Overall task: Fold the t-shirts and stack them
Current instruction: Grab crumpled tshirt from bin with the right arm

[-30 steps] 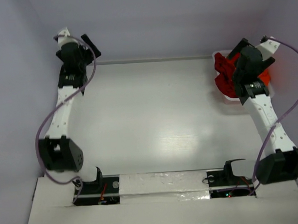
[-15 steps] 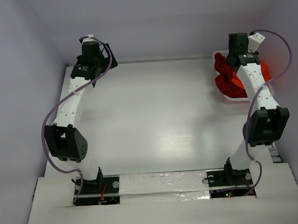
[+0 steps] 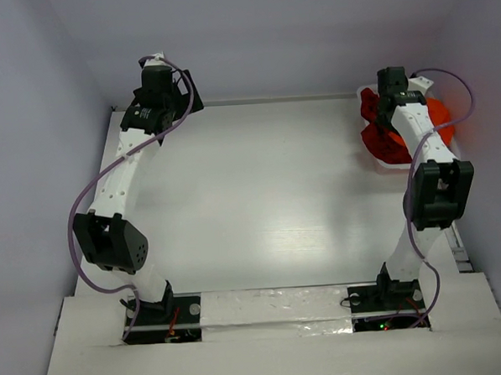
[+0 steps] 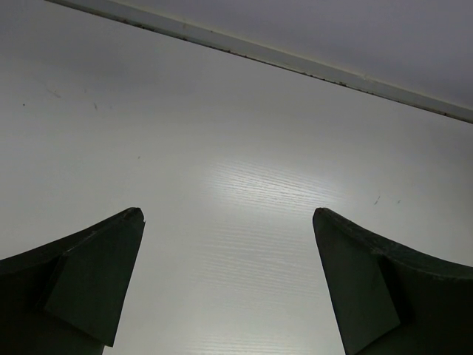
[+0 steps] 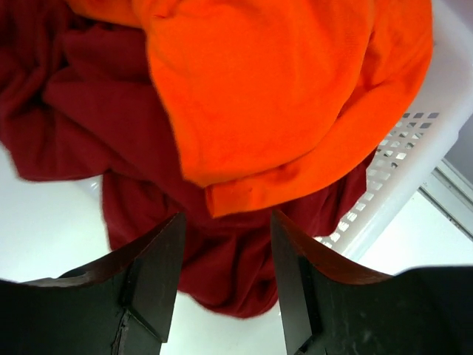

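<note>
The orange t-shirt lies crumpled on top of the crimson t-shirt, both heaped in the white latticed basket. The crimson cloth spills over the basket's rim on the side towards the middle of the tabletop, and a fold of it hangs below the orange hem. From above, the basket stands at the far right corner of the tabletop, with the crimson tee on its left side and the orange one on its right.

The right gripper is just over this heap, its fingertips level with the orange hem and the crimson fold. There is a clear gap between the two fingers, and cloth fills that gap in the wrist view. Whether they press on any of it or only hang in front of it I cannot tell. In the top view the right arm reaches straight out to the basket, with the gripper above the crimson side.

The left gripper is well apart from all this, near the far left corner. Its jaws are spread wide, with nothing between them but bare tabletop.
</note>
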Motion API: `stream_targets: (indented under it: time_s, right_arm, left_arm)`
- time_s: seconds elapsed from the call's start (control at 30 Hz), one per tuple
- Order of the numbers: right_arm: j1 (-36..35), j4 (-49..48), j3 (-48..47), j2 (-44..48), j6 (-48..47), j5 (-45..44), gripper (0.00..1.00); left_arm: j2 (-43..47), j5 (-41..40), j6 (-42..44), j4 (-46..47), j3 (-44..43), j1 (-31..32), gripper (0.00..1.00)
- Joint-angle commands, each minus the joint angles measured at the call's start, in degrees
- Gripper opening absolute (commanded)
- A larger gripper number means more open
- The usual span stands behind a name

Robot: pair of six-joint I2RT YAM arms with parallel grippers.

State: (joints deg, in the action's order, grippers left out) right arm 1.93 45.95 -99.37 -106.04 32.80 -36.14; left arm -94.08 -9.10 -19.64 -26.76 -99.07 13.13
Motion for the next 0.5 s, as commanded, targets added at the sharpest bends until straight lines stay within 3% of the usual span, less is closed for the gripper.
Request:
stream_targets:
  time_s: [0.0, 0.47]
  right_arm:
    - [2.63, 0.19, -2.05, -0.39, -0.19, 1.25, 0.55]
    - [4.22, -0.34, -7.94, -4.52, -4.32, 5.11, 0.53]
  left_arm:
    - [1.36, -1.18, 0.74, -0.13, -1.66, -0.12, 0.99]
    - [1.89, -0.48, 0.13, 0.05, -0.43, 1.46, 0.99]
